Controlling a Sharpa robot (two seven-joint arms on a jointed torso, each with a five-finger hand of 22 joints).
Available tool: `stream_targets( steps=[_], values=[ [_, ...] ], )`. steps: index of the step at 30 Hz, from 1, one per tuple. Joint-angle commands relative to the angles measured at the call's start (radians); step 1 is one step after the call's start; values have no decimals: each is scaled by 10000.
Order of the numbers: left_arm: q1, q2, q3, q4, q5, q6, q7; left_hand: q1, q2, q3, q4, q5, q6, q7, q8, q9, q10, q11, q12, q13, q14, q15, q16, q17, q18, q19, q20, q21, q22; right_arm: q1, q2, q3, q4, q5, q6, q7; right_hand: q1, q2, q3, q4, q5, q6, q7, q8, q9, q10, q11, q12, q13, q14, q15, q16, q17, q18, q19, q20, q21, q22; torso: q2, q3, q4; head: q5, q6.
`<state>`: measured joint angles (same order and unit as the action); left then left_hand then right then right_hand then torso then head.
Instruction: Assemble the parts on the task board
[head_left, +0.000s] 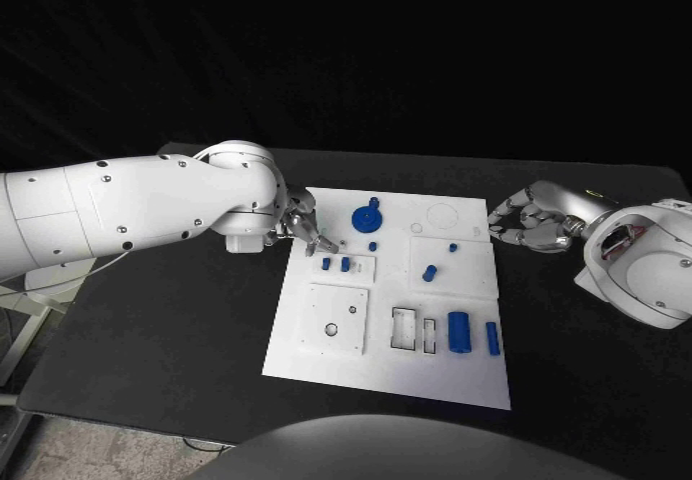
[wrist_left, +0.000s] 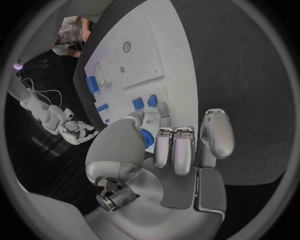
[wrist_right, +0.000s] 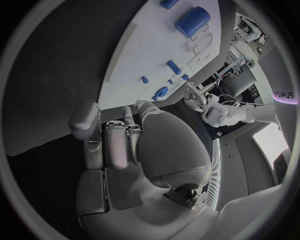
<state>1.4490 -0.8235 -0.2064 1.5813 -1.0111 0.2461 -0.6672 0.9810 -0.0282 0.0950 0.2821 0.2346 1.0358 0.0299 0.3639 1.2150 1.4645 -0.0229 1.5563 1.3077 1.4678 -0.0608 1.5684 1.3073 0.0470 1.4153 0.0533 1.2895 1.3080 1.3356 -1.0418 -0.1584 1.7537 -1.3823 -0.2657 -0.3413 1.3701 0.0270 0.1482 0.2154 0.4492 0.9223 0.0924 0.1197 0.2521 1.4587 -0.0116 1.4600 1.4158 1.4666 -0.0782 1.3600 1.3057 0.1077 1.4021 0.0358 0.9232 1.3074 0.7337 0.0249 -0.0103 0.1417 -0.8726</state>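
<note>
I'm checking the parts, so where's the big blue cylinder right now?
In the head view the big blue cylinder lies near the task board's near right corner, between a slim empty slot and a thinner blue bar.

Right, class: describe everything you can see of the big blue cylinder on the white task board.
The big blue cylinder is a smooth, plain blue piece that looks like plastic. It lies on its side in the near right part of the task board, its long axis running away from the robot. A slimmer blue bar lies beside it, apart, and a narrow rectangular slot sits on its other side. Neither hand touches it.
</note>
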Motion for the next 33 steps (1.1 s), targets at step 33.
stream_targets(
  steps=[33],
  values=[
    [-813, 1086, -172, -711, -8500, -5342, 6849, 4505, -1151, 1793, -273, -1107, -2245, -459, -3017, -5828, -6891, 333, -12825, -7572, -1083, 199, -3543, -621, 325, -655, 276, -983, 1537, -18, -82, 3, 78, 54, -1069, 753, 9, -177, 202, -103, 341, 277, -6, 66, 18, 387, 31, 109, 629, 577, 41, 148, 215, -2, 106, -4, 334, 1162, 8, 1, -4, -45, 0]
  ],
)
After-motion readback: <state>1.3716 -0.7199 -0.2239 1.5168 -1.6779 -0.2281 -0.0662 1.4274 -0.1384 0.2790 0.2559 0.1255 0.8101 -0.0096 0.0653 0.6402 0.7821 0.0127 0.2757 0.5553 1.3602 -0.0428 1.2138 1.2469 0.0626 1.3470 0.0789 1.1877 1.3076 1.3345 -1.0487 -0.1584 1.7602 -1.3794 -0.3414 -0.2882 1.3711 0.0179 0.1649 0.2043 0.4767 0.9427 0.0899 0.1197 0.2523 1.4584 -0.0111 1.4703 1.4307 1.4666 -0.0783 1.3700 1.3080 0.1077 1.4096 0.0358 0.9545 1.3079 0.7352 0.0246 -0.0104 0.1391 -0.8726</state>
